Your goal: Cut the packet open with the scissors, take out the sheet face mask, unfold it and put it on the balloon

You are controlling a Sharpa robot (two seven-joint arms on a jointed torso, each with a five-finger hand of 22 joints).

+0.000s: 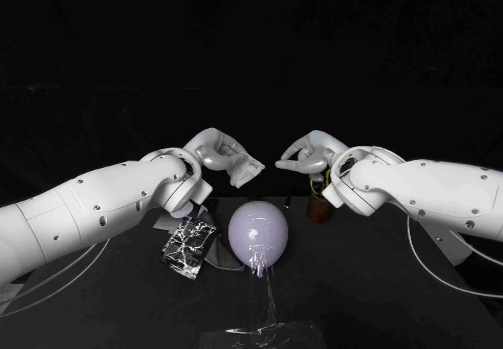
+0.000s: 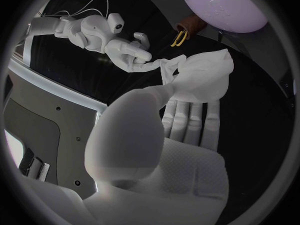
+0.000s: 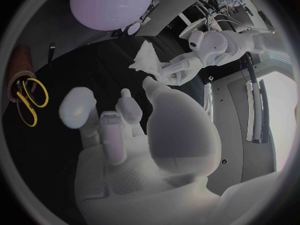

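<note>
Sheet face mask (image 1: 246, 169) is out of the packet, still folded into a white wad, held in the air above the balloon (image 1: 259, 230) and a bit to its left. Left hand (image 1: 215, 151) grips it: fingers clamped on the mask's upper part, the rest hanging free below them. The left wrist view shows the mask (image 2: 201, 74) bunched over the fingertips, thumb pressed in from the side.

Right hand (image 1: 306, 155) is up at the same height, above the balloon and to its right, facing the left hand. Its fingers are loosely bent and apart, with nothing in them. The head view shows a small gap between it and the mask; in the left wrist view its fingertips (image 2: 145, 65) look level with the mask's corner, so contact cannot be told.

Balloon is pale lilac and lies lengthwise on the black table (image 1: 377, 298), with its knot end toward the robot and a clear stand (image 1: 262, 336) beyond the knot.

Packet (image 1: 189, 246), silver and crinkled, lies flat just left of the balloon. Scissors (image 3: 28, 99) with yellow handles stand in a brown holder (image 1: 320, 209) just right of the balloon's far end.
</note>
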